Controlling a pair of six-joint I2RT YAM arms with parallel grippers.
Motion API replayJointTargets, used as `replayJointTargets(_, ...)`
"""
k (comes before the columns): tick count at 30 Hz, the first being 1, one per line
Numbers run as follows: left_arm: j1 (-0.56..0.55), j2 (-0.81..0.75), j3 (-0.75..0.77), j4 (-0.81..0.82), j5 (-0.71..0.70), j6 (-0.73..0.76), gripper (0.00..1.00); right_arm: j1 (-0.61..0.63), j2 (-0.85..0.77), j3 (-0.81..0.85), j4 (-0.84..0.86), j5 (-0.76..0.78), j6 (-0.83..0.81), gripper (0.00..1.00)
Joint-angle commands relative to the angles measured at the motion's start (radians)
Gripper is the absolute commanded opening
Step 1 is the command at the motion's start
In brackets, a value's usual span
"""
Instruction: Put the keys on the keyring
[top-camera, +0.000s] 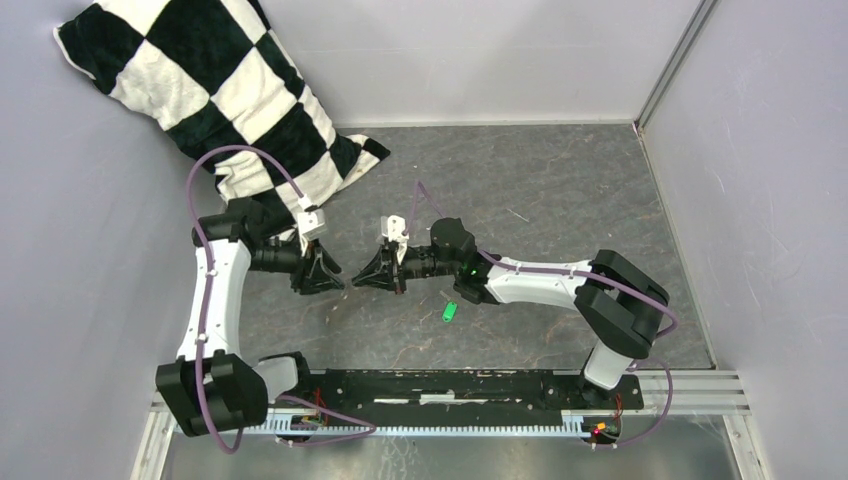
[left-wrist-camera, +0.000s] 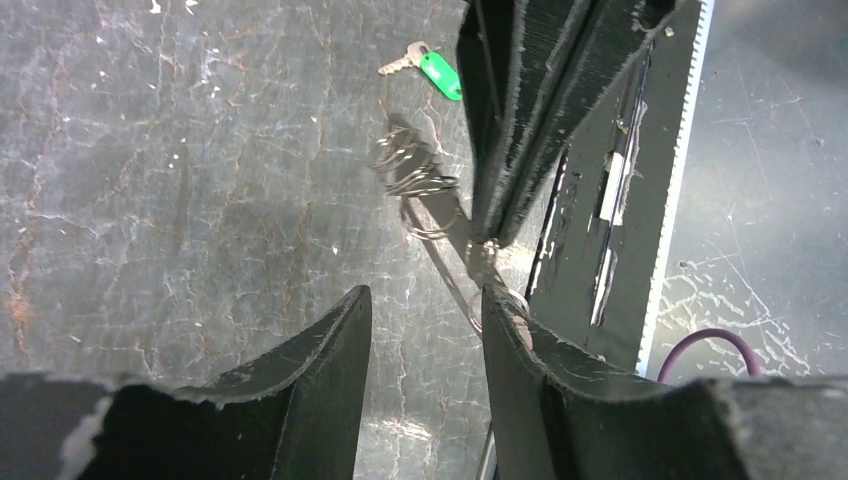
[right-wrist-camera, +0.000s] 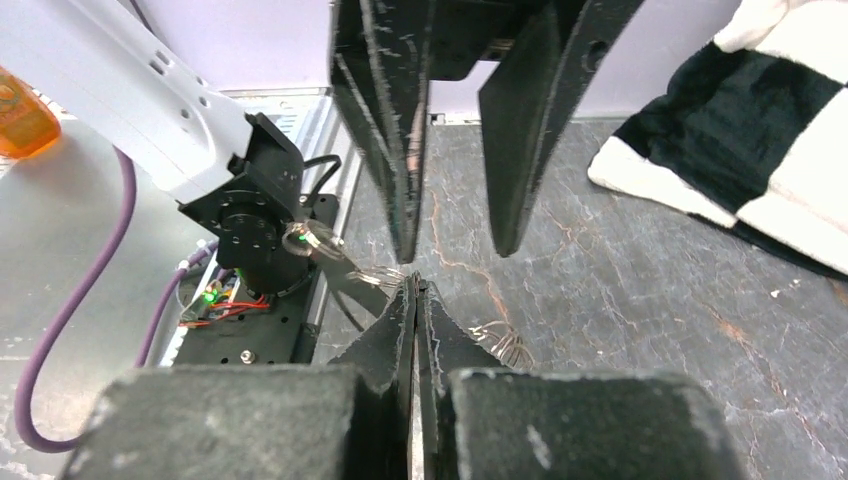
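Note:
The keyring (left-wrist-camera: 418, 178) is a thin silvery wire loop with small rings bunched along it, held well above the dark floor. My right gripper (right-wrist-camera: 413, 285) is shut on its wire; in the left wrist view its fingers (left-wrist-camera: 510, 130) come down from above onto the loop. My left gripper (left-wrist-camera: 425, 295) faces it tip to tip with its jaws apart and nothing between them; the wire passes just behind its right finger (left-wrist-camera: 505, 335). The key (top-camera: 450, 312), with a green tag, lies flat on the floor near the right forearm, also seen as the key (left-wrist-camera: 438, 73) beyond the ring.
A black-and-white checked cloth (top-camera: 215, 85) lies bunched at the back left, near the left arm's elbow. The black base rail (top-camera: 450, 385) runs along the near edge. Grey walls (top-camera: 760, 150) close in the back and both sides.

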Motion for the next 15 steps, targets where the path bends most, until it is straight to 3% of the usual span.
replayJointTargets(1, -0.013, 0.028, 0.07, -0.014, 0.079, 0.003, 0.5, 0.004, -0.043, -0.013, 0.088, -0.037, 0.043, 0.01)
replayJointTargets(9, -0.133, 0.021, 0.049, -0.014, 0.028, -0.044, 0.42, 0.006, -0.034, 0.021, 0.075, -0.065, 0.061, 0.01)
replayJointTargets(15, -0.158, -0.014, 0.041, -0.014, -0.004, -0.031, 0.55, 0.005, -0.055, 0.018, 0.008, -0.067, 0.014, 0.01)
